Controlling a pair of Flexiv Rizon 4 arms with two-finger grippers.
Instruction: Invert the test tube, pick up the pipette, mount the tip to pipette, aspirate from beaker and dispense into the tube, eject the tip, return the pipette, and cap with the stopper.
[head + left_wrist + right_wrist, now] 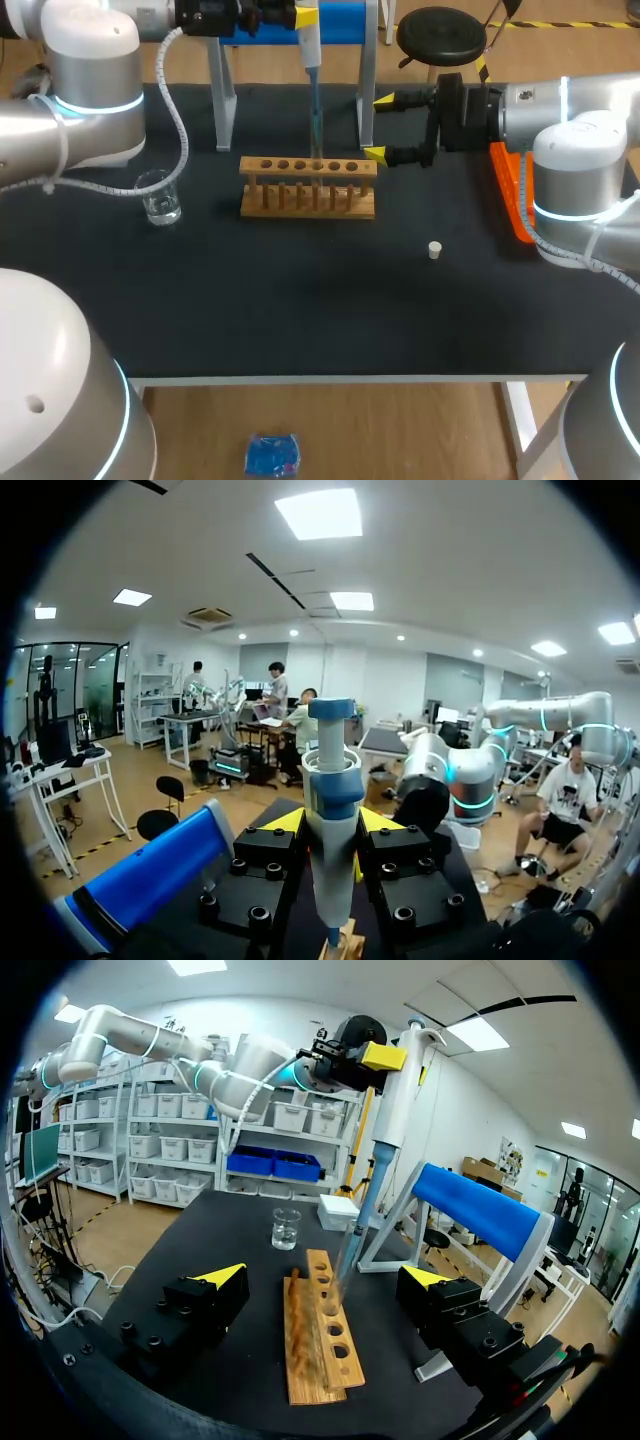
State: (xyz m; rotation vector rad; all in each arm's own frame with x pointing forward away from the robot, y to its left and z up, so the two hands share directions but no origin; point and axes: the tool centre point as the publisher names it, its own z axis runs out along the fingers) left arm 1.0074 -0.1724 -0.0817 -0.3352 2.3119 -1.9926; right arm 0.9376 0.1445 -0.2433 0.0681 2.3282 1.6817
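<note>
My left gripper [305, 18] is shut on the white and blue pipette [310, 45] and holds it upright over the wooden tube rack [308, 186]. In the left wrist view the pipette [330, 800] stands between the yellow-tipped fingers of the left gripper [330, 825]. The pipette's clear tip [350, 1250] reaches down into the upper part of a test tube near the middle of the rack [318, 1340]; the test tube there is hard to make out. My right gripper [379, 127] stands open just right of the rack, holding nothing. The beaker [160, 197] with water sits to the rack's left. A white stopper [435, 250] lies at front right.
The pipette stand, with a blue bar [335, 20] and white legs [222, 110], rises behind the rack. An orange holder [510, 190] lies at the right edge beside my right arm. A small white box [338, 1213] sits near the beaker [286, 1228].
</note>
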